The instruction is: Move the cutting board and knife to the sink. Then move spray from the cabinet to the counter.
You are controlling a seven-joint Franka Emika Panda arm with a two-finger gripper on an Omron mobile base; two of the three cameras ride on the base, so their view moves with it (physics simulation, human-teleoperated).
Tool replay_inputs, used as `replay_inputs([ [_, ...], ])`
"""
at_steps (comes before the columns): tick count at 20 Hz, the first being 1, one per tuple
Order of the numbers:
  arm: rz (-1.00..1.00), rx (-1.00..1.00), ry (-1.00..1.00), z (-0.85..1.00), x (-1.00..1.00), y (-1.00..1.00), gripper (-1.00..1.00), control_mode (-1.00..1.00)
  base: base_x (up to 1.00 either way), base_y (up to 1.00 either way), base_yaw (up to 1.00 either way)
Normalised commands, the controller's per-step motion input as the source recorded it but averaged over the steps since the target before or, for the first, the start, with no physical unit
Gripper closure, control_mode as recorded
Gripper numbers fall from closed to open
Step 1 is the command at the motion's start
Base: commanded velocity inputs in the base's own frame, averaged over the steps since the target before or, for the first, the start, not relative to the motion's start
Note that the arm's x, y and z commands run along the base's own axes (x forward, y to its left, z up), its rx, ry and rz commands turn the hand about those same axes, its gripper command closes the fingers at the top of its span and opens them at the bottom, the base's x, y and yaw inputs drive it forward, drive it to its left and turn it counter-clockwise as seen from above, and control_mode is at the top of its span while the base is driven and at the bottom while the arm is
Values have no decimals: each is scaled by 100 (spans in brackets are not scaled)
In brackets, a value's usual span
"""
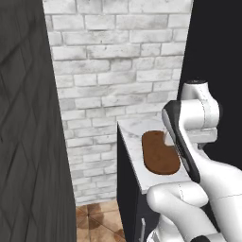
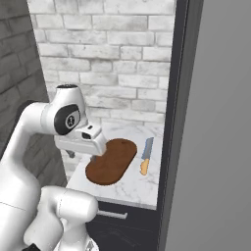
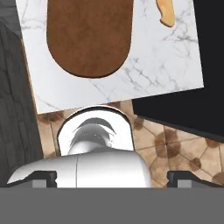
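White-painted brick backs a short run of white marble counter (image 2: 132, 184) with faint grey veins, set over dark cabinet fronts between a dark charcoal panel and a tall grey fridge side (image 2: 215, 147). On it lies the flat dark-brown oval wooden cutting board (image 2: 112, 161), its near end close to the counter's front edge. The small knife (image 2: 145, 156), with a tan-orange handle and a thin bluish blade, lies just beside the board toward the fridge-side edge, apart from it.

By my reading the first step is only beginning: the board has not been grasped. The next move calls for lowering the hand to the board's near end and closing on its rim.

The white arm is folded, elbow raised, wrist bent down, with the gripper (image 2: 92, 156) high above the counter's front edge, just short of the board's near end. Its fingers stand wide open.
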Motion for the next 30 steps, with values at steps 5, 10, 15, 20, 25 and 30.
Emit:
replay_inputs([
  [5,0,0,-2,-42,7,-1,-100,-100,0,0,0],
  [10,0,0,0,-36,17,-12,-100,-100,0,0,0],
  [15,0,0,0,-27,24,-15,-100,-100,0,0,0],
  [20,0,2,6,-12,23,-20,-100,-100,0,0,0],
  [25,0,2,6,-5,35,-16,-100,-100,0,0,0],
  [30,0,0,1,0,40,-8,-100,-100,0,0,0],
])
